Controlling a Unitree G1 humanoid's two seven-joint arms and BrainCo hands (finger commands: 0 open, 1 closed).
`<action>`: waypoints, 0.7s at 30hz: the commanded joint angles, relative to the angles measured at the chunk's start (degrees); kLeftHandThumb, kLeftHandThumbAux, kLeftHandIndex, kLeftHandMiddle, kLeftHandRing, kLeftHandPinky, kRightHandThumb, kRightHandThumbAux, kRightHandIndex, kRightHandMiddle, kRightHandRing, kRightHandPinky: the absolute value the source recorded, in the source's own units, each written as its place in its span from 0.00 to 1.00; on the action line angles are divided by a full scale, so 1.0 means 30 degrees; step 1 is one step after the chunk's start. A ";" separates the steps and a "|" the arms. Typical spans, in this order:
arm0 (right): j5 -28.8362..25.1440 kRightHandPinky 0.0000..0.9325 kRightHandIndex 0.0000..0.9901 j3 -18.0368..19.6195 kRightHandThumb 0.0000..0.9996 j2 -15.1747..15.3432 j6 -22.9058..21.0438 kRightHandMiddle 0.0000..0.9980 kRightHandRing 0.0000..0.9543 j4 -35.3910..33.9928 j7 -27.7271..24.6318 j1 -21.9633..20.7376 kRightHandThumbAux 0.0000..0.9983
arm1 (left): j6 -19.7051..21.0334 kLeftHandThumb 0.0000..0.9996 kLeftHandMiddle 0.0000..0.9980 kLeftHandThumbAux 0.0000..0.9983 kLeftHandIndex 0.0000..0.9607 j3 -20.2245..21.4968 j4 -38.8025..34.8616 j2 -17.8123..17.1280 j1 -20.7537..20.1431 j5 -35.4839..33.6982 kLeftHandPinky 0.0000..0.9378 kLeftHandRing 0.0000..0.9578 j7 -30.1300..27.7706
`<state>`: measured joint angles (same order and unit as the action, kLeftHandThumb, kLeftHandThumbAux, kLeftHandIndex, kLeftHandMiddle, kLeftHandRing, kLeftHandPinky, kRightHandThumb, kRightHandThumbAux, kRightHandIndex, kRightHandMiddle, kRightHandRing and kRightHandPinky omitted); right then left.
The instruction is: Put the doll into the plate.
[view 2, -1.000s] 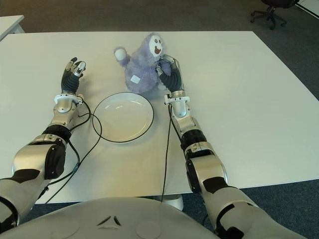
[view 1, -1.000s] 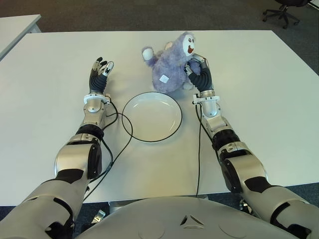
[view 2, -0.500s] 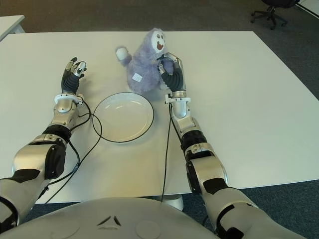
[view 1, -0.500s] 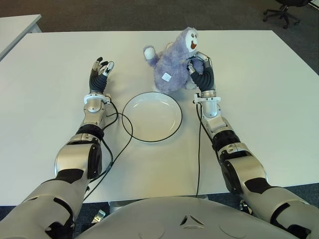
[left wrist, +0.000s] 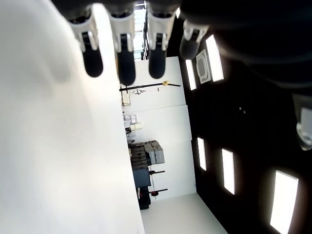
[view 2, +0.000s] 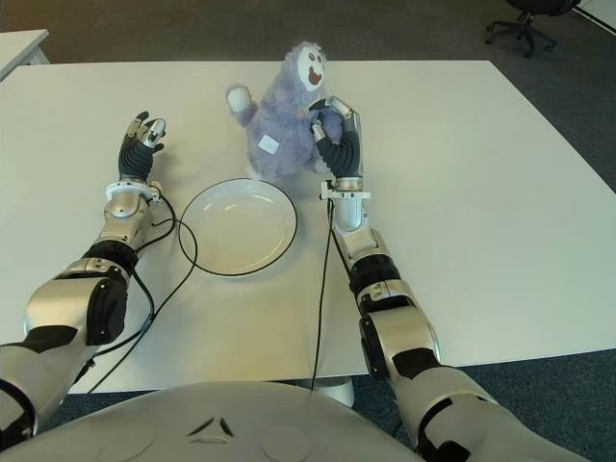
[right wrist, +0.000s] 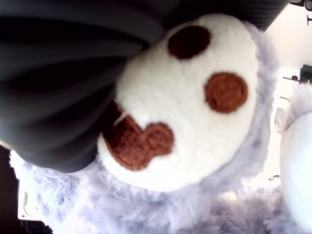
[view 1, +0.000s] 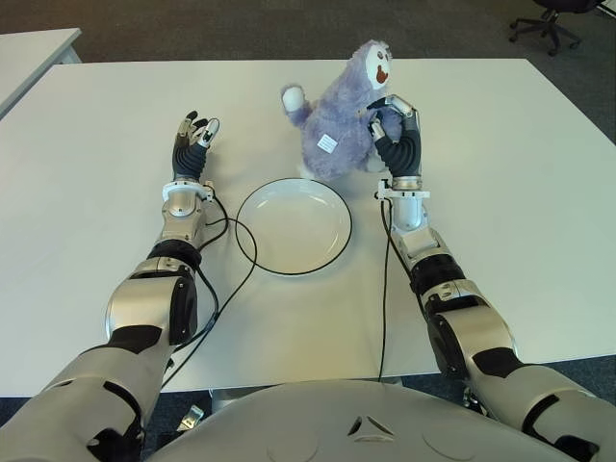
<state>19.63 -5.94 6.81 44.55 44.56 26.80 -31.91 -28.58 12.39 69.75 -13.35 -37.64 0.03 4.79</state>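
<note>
One hand, the right hand (view 1: 393, 130), grips the doll (view 1: 342, 115), now tipped more upright beyond the plate (view 1: 294, 225).

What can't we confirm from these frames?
- Whether the doll clears the table: its underside is hidden by its own body.
- Plate: absent from both wrist views.
</note>
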 commanded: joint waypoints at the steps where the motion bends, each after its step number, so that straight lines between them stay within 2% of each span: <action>1: 0.0012 0.91 0.44 -0.0050 0.71 -0.0241 0.0327 0.78 0.86 0.1418 0.0192 0.2607 0.71 | 0.1102 0.00 0.15 0.39 0.00 -0.0063 0.1161 0.0699 0.1335 -0.0048 0.17 0.18 -0.0073; 10: -0.0090 0.91 0.44 0.0017 0.71 -0.0313 0.0295 0.78 0.87 0.1250 0.0045 0.2492 0.72 | 0.1147 0.00 0.16 0.39 0.00 -0.0022 0.1173 0.0696 0.1295 -0.0069 0.20 0.19 -0.0042; 18: -0.0015 0.92 0.44 -0.0013 0.71 -0.0350 0.0413 0.78 0.87 0.1136 0.0128 0.2423 0.71 | 0.1163 0.00 0.16 0.40 0.00 -0.0053 0.1155 0.0686 0.1301 -0.0026 0.15 0.17 -0.0018; 19: -0.0026 0.92 0.44 -0.0011 0.71 -0.0355 0.0422 0.78 0.87 0.1134 0.0116 0.2415 0.71 | 0.1157 0.00 0.16 0.40 0.00 -0.0038 0.1156 0.0690 0.1303 -0.0044 0.19 0.17 -0.0040; 21: -0.0050 0.92 0.44 -0.0003 0.71 -0.0360 0.0437 0.78 0.87 0.1108 0.0089 0.2420 0.72 | 0.1153 0.00 0.16 0.41 0.00 -0.0006 0.1157 0.0698 0.1304 -0.0084 0.20 0.18 -0.0089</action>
<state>19.63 -5.70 6.78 45.33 44.52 26.91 -31.86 -28.07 12.44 69.93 -13.00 -37.80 0.01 4.79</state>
